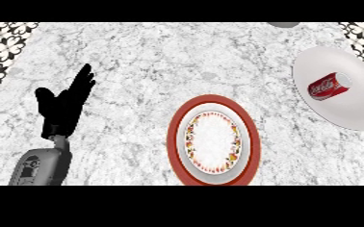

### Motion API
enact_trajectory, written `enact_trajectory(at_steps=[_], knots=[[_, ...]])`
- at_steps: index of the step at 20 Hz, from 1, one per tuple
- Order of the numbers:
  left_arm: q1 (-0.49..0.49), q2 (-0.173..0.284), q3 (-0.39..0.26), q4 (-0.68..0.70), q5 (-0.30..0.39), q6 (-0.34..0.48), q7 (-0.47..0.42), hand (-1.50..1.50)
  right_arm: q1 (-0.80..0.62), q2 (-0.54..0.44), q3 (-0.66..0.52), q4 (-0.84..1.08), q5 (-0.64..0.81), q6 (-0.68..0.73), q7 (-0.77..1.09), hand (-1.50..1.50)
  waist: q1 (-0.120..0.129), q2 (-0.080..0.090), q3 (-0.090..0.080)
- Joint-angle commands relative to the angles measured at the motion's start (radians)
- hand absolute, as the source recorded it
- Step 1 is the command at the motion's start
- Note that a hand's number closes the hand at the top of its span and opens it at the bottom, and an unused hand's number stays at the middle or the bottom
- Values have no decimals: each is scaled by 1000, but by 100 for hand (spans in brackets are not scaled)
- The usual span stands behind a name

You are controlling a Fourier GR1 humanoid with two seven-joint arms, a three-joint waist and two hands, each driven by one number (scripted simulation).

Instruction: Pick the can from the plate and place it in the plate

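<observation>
Surface [142, 53]: pale marbled top carrying everything; a patterned strip shows at both far corners.
Red-rimmed plate [213, 139]: near the middle and close to the robot, a white centre ringed with flowers, nothing lying on it.
White plate [334, 89]: at the right edge, partly cut off by the view, well apart from the red-rimmed plate.
Left hand [64, 106]: at the view's left, fingers straight and up, released and resting, holding nothing.
Right hand: not in view, so its state cannot be told.
Can [328, 85]: red, lying on its side on the white plate, its silver end towards the far right.
Grey object [284, 24]: only a sliver at the far edge; too little shows to name it.
Step in hand, as a judgement: the can lies on one plate and the other is bare, which fits either an early or a late stage.
Handling: a can on its side may roll, so any grasp should close across its round body, and it should be set down well inside a plate's rim.
</observation>
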Motion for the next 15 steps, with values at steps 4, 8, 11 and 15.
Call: enact_trajectory(at_steps=[4, 8, 11, 15], knots=[[13, 9, 13, -32, 16, -9, 7, 0, 67, -30, -4, 19, -23, 157, -161, -150, 12, 1, 2], [-12, -11, -14, -14, -5, 0, 11, 0, 43, -33, 9, 4, -24, 129, -140, -150, 18, 7, 3], [-23, 19, 21, 3, 24, -27, 16, 0, 86, -74, 25, -6, -16, 149, -166, -150, 7, 5, 2], [32, 10, 13, 2, 25, -38, -22, 0, 107, -81, 32, 1, -20, 131, -169, -150, 19, 9, 4]])
